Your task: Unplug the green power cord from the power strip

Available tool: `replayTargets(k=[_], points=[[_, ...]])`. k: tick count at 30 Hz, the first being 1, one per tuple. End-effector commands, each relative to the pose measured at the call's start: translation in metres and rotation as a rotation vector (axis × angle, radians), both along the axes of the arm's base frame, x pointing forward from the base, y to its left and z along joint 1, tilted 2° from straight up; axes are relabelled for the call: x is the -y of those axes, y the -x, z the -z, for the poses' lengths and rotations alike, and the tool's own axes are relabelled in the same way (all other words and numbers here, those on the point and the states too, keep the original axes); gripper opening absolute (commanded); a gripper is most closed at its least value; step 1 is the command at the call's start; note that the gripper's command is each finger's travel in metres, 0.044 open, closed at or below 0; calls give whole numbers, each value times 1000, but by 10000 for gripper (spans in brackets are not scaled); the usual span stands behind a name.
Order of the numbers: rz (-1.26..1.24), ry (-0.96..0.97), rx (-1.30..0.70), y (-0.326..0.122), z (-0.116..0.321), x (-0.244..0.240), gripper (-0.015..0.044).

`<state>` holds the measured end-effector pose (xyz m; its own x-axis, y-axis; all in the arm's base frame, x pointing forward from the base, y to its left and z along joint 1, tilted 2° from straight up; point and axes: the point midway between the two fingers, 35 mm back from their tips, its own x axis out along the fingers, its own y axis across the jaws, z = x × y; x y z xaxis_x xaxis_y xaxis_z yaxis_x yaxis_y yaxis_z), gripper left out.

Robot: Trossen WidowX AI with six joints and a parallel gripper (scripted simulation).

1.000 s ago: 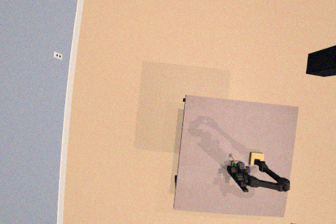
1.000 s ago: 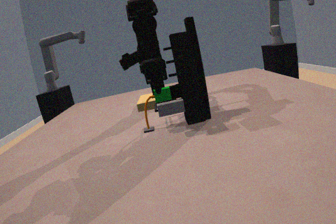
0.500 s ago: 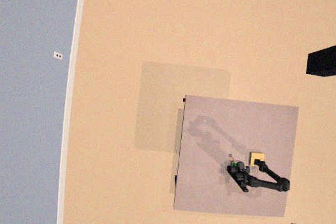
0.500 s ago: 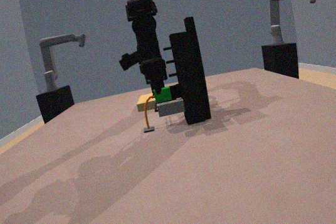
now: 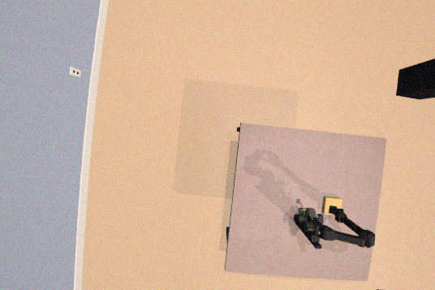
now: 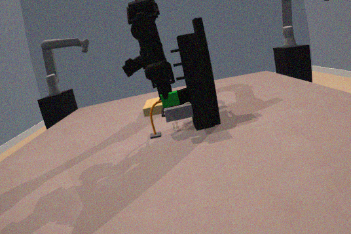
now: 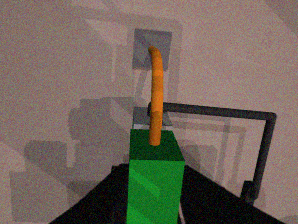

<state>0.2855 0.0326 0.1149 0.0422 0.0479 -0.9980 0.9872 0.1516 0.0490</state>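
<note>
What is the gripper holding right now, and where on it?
The gripper is shut on the green plug, its fingers clamping the plug's two sides, below the end where the orange cord comes out.

A mauve-grey square table [image 5: 333,158] fills the lower right of the top view, standing on a peach floor [image 5: 203,36]. A white baseboard [image 5: 91,101] curves down the left side, against a blue-grey wall [image 5: 40,166] bearing 1 small white outlet [image 5: 75,71]. In the exterior view, 2 black pedestals [image 6: 57,106] [image 6: 293,62] at far left and upper right each carry a bent grey post [image 6: 54,57] [image 6: 295,6]. Soft shadows [image 6: 98,180] spread across the table's lower left.
</note>
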Motion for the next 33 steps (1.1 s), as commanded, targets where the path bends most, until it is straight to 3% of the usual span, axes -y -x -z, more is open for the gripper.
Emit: replayTargets(k=[1, 16, 29, 33], points=[[33, 68, 10, -4, -2, 30, 0], [34, 71, 10, -3, -4, 55, 0], [35, 71, 9, 0, -1, 40, 341], [35, 73, 10, -4, -6, 59, 440]])
